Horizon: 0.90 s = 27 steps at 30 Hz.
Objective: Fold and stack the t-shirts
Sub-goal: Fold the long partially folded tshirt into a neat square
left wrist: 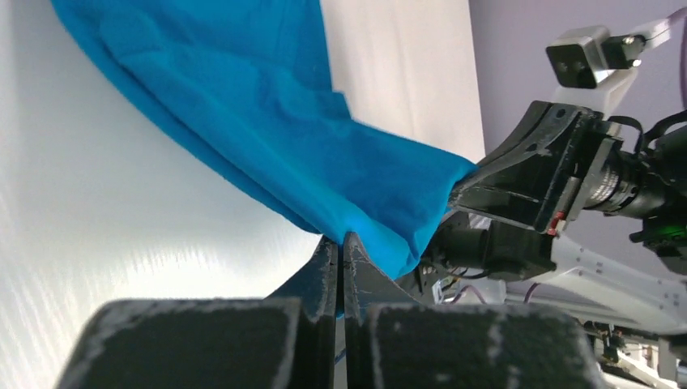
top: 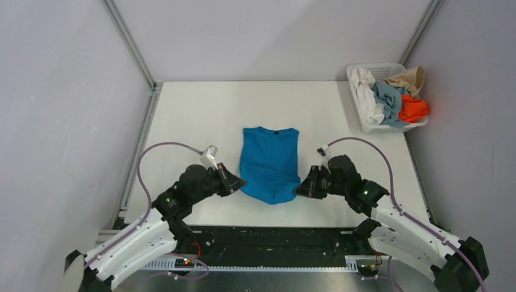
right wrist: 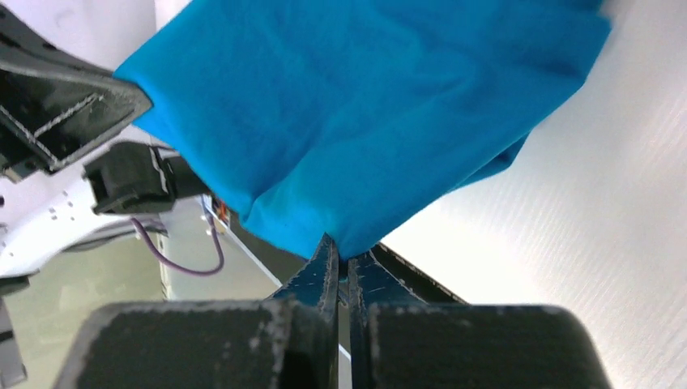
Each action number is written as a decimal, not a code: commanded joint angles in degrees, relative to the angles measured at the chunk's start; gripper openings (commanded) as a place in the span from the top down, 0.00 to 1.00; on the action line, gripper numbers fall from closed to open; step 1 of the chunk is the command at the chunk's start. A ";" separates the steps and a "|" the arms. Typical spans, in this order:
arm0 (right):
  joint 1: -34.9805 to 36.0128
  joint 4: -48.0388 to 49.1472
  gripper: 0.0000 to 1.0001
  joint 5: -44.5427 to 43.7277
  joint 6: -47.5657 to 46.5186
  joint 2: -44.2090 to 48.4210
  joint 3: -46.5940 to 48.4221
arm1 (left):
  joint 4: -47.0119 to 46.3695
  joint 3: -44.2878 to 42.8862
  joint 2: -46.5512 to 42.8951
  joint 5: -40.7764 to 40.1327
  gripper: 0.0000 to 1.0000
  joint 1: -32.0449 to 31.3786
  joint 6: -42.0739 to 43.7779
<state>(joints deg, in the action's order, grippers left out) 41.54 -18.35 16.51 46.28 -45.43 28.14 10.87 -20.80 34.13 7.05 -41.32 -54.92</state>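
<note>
left fingers (left wrist: pixel 339 253): we see them pinched shut on the near left corner of the blue t-shirt (top: pixel 269 161), its hem lifted off the table (top: pixel 195 115).
blue t-shirt: slung between both pairs of fingers, collar end flat on the table beyond them.
right fingers (right wrist: pixel 342 253): we find them clamped on the near right corner.
other t-shirts (top: pixel 389 100): heaped in the basket (top: pixel 376 68), well beyond and right of the right fingers.

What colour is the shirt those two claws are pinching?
The shirt is plain bright blue all over, shown best in the top view.
</note>
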 commanded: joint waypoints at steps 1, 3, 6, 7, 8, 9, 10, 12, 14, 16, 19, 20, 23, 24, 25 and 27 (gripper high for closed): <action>-8.43 2.16 1.00 8.32 -3.31 -2.76 5.67 | -1.34 -8.98 6.25 -0.51 1.00 3.24 3.99; -12.54 3.33 1.00 10.96 -3.92 -4.78 7.31 | -1.41 -11.89 11.26 0.17 1.00 6.31 4.80; -17.13 6.59 1.00 13.64 -4.63 -7.69 9.51 | -1.65 -15.91 15.62 1.38 1.00 10.79 6.88; -17.87 7.65 1.00 14.75 -4.76 -9.33 10.74 | -1.65 -18.00 17.77 2.09 1.00 11.51 7.39; -19.27 7.99 1.00 15.67 -5.07 -10.21 11.51 | -1.76 -18.95 18.72 2.53 1.00 12.86 8.23; -19.90 8.68 1.00 16.10 -5.55 -12.10 12.95 | -1.83 -20.89 20.94 3.67 1.00 13.60 8.59; -21.12 9.08 1.00 16.84 -5.61 -13.97 14.37 | -1.96 -21.76 22.06 4.33 1.00 15.08 9.03; -22.72 10.24 1.00 18.54 -5.69 -16.83 16.38 | -2.40 -24.35 25.07 6.78 1.00 16.87 9.53; -23.89 11.38 1.00 20.22 -5.71 -19.69 18.00 | -3.19 -26.21 27.72 7.15 1.00 18.09 9.75; -24.96 12.30 1.00 21.55 -5.79 -22.45 19.61 | -4.42 -27.66 30.12 7.67 1.00 19.19 9.66; -26.05 14.75 1.00 23.16 -5.08 -25.91 21.33 | -5.32 -30.30 34.50 8.35 1.00 20.58 9.58; -26.48 15.27 1.00 24.01 -4.85 -27.65 21.93 | -5.37 -31.49 35.43 8.51 1.00 20.85 9.57; -27.59 18.95 1.00 25.56 -3.14 -30.94 22.93 | -5.72 -33.52 39.38 8.55 1.00 22.44 9.64; -27.93 21.38 1.00 26.85 -2.61 -32.83 23.23 | -5.79 -34.53 41.02 8.67 1.00 22.78 9.65; -28.67 22.63 1.00 28.25 -1.22 -34.82 23.30 | -5.89 -35.08 41.90 8.68 1.00 23.41 9.65; -29.57 26.08 1.00 29.52 0.74 -38.03 23.77 | -5.98 -36.82 44.86 9.55 1.00 24.37 9.77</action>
<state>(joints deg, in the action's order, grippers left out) 13.76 -0.91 40.97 43.29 -78.87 49.06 7.84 -53.41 75.81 14.98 -19.07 -46.85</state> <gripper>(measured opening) 0.022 0.011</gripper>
